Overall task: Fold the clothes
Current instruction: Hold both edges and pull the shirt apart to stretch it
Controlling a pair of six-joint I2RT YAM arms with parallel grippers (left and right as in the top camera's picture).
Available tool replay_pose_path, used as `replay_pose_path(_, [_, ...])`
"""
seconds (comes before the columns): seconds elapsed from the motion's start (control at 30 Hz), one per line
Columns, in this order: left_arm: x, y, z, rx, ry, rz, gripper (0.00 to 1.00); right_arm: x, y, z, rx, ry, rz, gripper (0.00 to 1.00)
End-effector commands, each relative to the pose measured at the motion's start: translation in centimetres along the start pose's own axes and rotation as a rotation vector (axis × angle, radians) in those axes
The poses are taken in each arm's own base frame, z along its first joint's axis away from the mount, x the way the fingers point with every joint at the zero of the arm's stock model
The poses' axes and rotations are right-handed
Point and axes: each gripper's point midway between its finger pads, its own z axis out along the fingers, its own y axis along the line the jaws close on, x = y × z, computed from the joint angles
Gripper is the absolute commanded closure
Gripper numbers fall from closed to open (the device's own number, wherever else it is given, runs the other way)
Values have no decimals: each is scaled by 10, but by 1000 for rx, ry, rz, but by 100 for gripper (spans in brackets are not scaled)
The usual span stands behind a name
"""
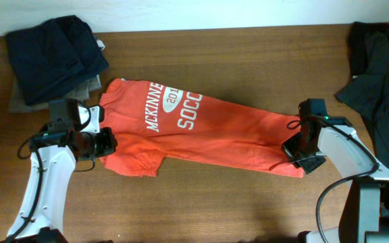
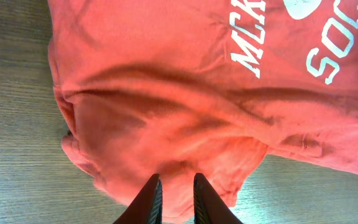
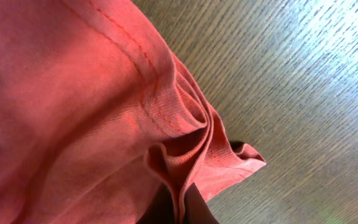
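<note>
The clothes, a red-orange T-shirt [image 1: 215,131] with white lettering [image 1: 181,108], lie stretched left to right across the wooden table. My left gripper [image 1: 107,143] is at the shirt's left sleeve. In the left wrist view its fingers [image 2: 151,199] stand a narrow gap apart over the sleeve cloth [image 2: 166,93], which shows through the gap. At the shirt's right end, my right gripper [image 1: 294,145] is shut. In the right wrist view a bunched fold of the hem [image 3: 166,155] is pinched between its fingertips [image 3: 180,193].
A pile of dark navy clothes [image 1: 56,57] lies at the back left corner on a grey piece [image 1: 90,88]. A black garment [image 1: 383,88] is spread along the right edge. Bare wood runs along the front of the table [image 1: 201,209].
</note>
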Motion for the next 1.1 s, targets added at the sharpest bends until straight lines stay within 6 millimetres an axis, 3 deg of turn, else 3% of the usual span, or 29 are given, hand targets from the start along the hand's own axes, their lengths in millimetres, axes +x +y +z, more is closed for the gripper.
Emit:
replay_pose_path(0.0, [-8,-4,-8,14,-29,7,83,-5,4,-4,-10,-10,10,96])
replay_pose_path(0.07, [-8,-4,-8,14,-30,7,90,-5,4,-4,-10,-10,10,96])
replay_pose_path(0.2, [-3,9,-7,-61,-9,-1,89,-5,4,-4,-9,-10,10,96])
replay_pose_path(0.27, [6,25,-5,-145,30,-12,79,-5,4,-4,-10,-10,10,96])
replay_pose_path(0.37, [18,27,4,-141,98,-60,62,-5,4,-4,-10,-10,10,96])
replay_pose_path(0.67, [28,36,35,-139,198,-91,58,-5,4,-4,-10,-11,5,95])
replay_pose_path(0.77, [26,33,39,-117,194,-92,73,-6,4,-4,-6,-17,5,95])
replay_pose_path(0.87, [27,27,39,-85,199,-96,79,-7,4,-4,-9,-19,5,95])
replay_pose_path(0.97, [29,27,39,-85,207,-98,99,-8,6,-4,-18,-26,6,94])
replay_pose_path(1.07, [31,27,37,-85,216,-101,99,-9,7,-4,-20,-27,6,92])
